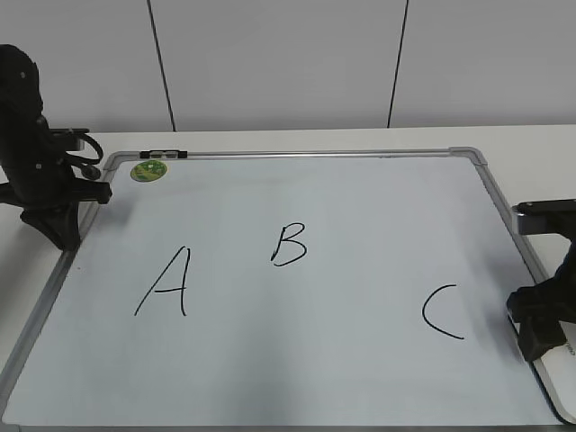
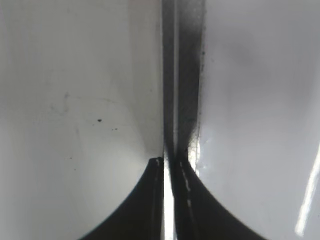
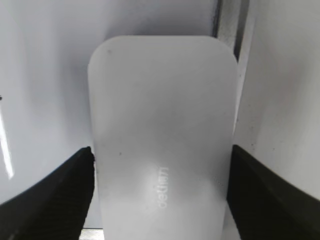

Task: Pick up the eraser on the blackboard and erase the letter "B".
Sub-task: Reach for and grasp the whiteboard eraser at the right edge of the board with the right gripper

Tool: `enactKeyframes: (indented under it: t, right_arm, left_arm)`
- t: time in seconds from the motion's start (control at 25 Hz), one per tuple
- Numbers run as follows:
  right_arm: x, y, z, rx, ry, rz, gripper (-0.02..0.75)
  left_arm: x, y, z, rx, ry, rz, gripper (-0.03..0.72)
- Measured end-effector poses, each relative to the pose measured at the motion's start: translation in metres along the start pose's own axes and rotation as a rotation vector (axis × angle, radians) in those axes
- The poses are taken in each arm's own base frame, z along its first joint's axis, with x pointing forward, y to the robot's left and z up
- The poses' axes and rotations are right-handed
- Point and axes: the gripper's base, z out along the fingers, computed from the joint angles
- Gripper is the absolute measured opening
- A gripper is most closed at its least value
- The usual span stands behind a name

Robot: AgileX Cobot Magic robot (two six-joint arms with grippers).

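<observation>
Nearest the exterior camera is the bottom grey frame edge of the big white dry-erase blackboard (image 1: 270, 360), so starting from there and going left to right: the left gripper (image 1: 65, 236) sits at the board's left rim with its black fingers pressed together, holding nothing as far as I can see. Next comes a small round green magnet (image 1: 148, 170) up in the top-left corner, then the handwritten black "A" (image 1: 166, 283), then the thin-stroked, slightly smaller black letter "B" (image 1: 289, 245) near the middle, untouched, then the "C" (image 1: 441, 312). Far right, the right gripper (image 3: 161, 165) straddles the white rounded-rectangular smooth plastic eraser (image 3: 162, 135), which lies along the board's right frame, well apart from the B. Its fingers sit right at both long sides; can't tell whether they're actually squeezing yet. My guess: the eraser's light and stiff, but that glossy shell looks slippery, so pinching the long sides mid-length seems safest.
</observation>
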Motion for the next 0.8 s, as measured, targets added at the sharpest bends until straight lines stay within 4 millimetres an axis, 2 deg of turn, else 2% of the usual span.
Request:
enactKeyframes:
  t: [0.8]
  right_arm:
    - [-0.0002,0.0,0.0004,0.0,-0.001,-0.002,0.594]
  left_arm:
    - [0.0,-0.0003,0.0,0.003,0.0,-0.002,0.016]
